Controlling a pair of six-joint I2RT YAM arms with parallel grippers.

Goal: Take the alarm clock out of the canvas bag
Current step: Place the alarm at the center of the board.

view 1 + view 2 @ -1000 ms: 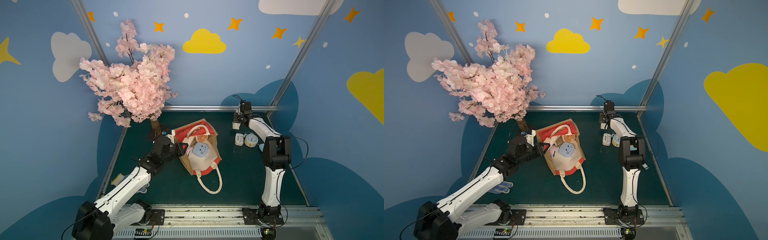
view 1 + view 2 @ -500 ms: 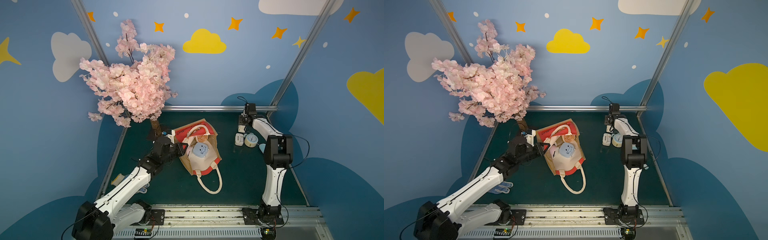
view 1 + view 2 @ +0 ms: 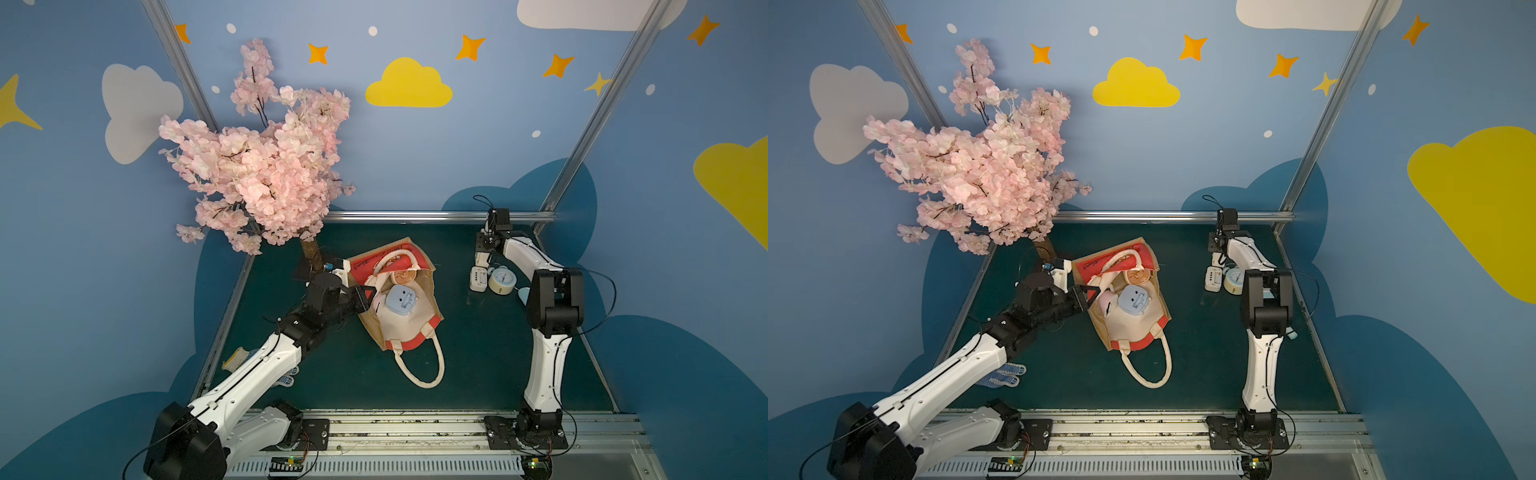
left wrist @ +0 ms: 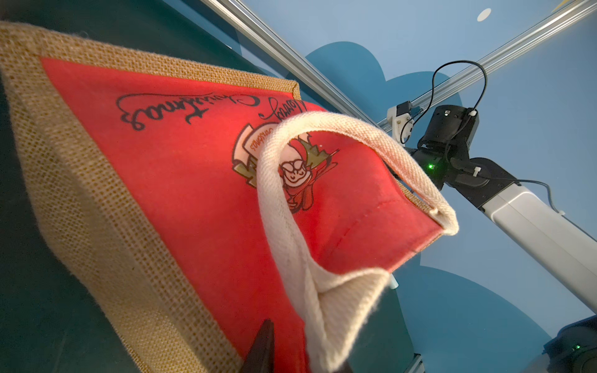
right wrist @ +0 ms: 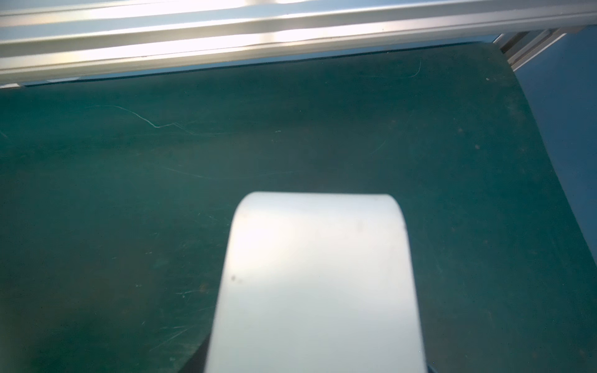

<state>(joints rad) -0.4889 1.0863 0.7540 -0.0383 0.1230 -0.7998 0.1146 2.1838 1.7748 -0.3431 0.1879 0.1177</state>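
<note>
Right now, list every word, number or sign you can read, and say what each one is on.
"Merry Christmas": black script on the red panel of the bag, upside down in the left wrist view.
Banner on the emblem: lettering too small to read.
Round clock and white clock on the mat: markings too small to read.
Blue clock in the bag: only a drawn face, no readable text.

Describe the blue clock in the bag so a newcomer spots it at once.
The canvas bag lies open in the middle of the green mat. In its cream mouth sits the blue clock: a pale blue rounded square with a face, unlike the pink item beside it and the round tan one.
</note>
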